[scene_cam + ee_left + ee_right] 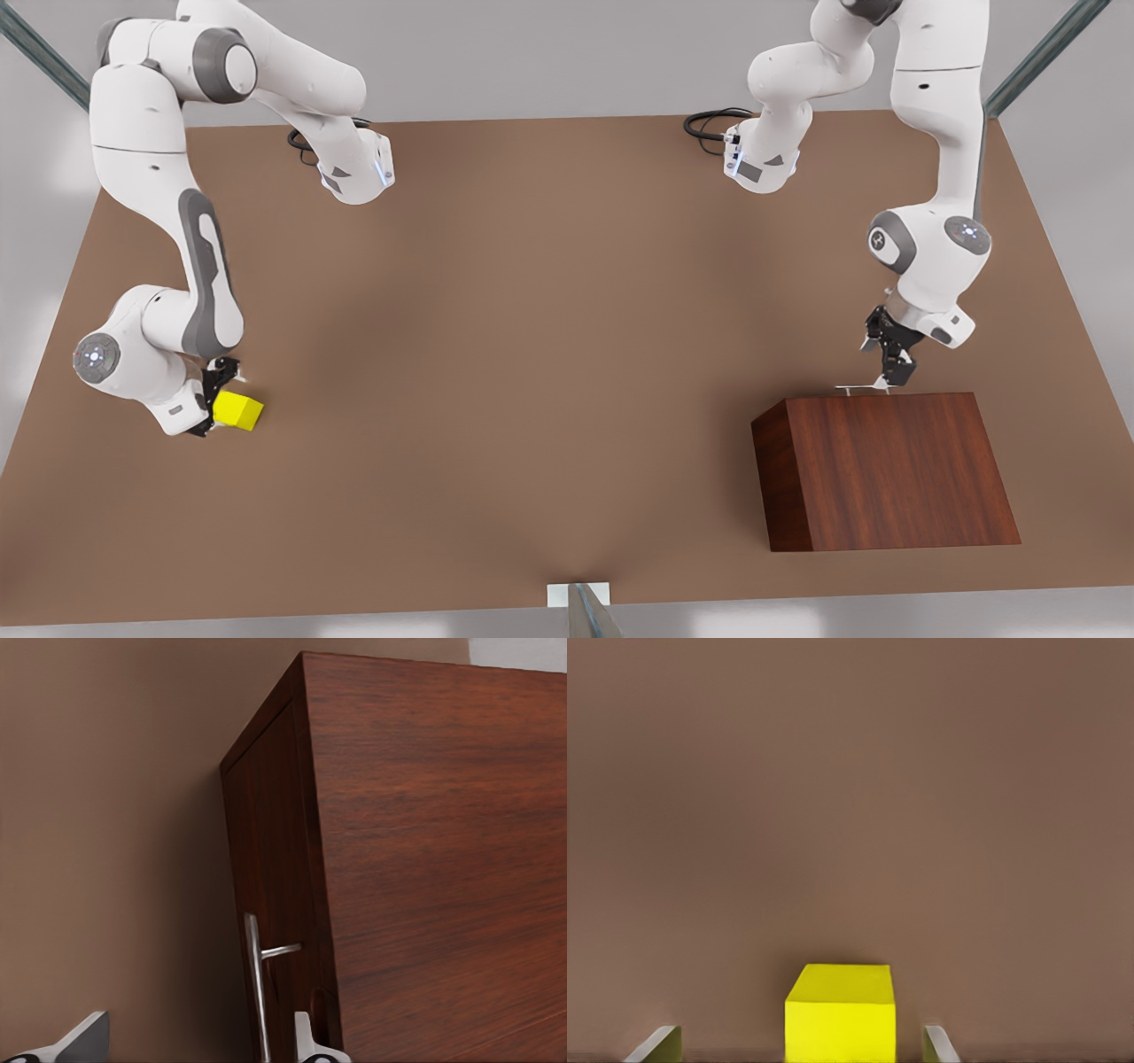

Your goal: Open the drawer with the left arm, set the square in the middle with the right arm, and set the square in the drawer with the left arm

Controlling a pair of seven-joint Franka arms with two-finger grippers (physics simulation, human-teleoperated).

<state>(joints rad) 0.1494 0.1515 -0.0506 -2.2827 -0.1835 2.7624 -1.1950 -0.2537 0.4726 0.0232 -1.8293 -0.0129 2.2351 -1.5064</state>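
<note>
The yellow square (237, 411) rests on the brown table at the front view's left. My right gripper (215, 400) is low around it, open. In the right wrist view the square (840, 1014) sits between the right gripper's (799, 1043) two fingertips with a gap on each side. At the front view's right stands the wooden cabinet (895, 470), its drawer (270, 842) shut flush. My left gripper (890, 370) hangs at the silver handle (861, 388). In the left wrist view the left gripper (195, 1036) is open, the handle (257, 983) standing between its fingers, close to one.
The middle (532, 354) of the table lies between the two arms. Both arm bases stand at the far edge with black cables (709, 120). A post bracket (578, 595) sits at the near edge.
</note>
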